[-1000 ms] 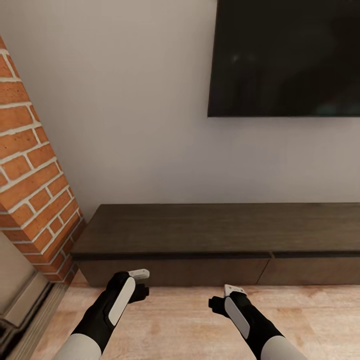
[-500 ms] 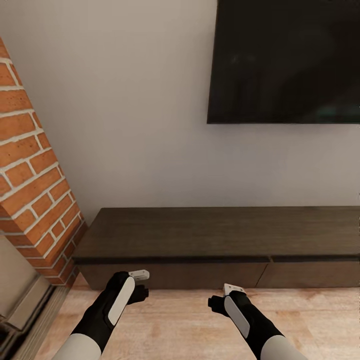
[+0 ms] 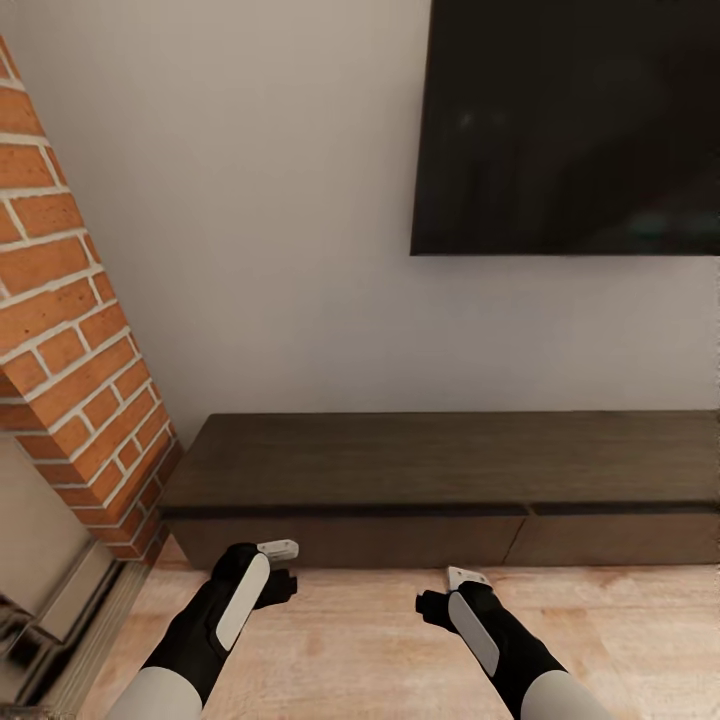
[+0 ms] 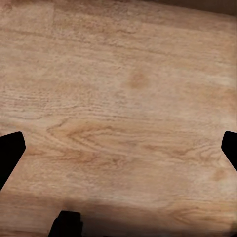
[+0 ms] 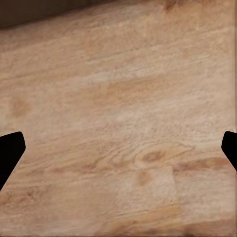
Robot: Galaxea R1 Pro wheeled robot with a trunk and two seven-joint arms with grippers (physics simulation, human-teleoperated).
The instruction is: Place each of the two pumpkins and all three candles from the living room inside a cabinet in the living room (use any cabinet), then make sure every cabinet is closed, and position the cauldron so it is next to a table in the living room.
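Pale grey wall (image 3: 280, 250) fills most of your head view, carrying a black TV screen (image 3: 570, 125) beside a red brick column (image 3: 70, 330). Below them the long dark brown cabinet (image 3: 440, 485) sits on the wood floor (image 3: 350, 640) (its drawer fronts flush). Your left gripper (image 3: 283, 568) and right gripper (image 3: 448, 592) hang over bare planks near its front, fingers spread wide, holding nothing.

I'm looking straight down at pale wood floor (image 4: 128, 98), grain running across. My left gripper (image 4: 118, 148) is spread wide, one dark fingertip (image 4: 10, 148) at each side edge, with bare floorboards between them.
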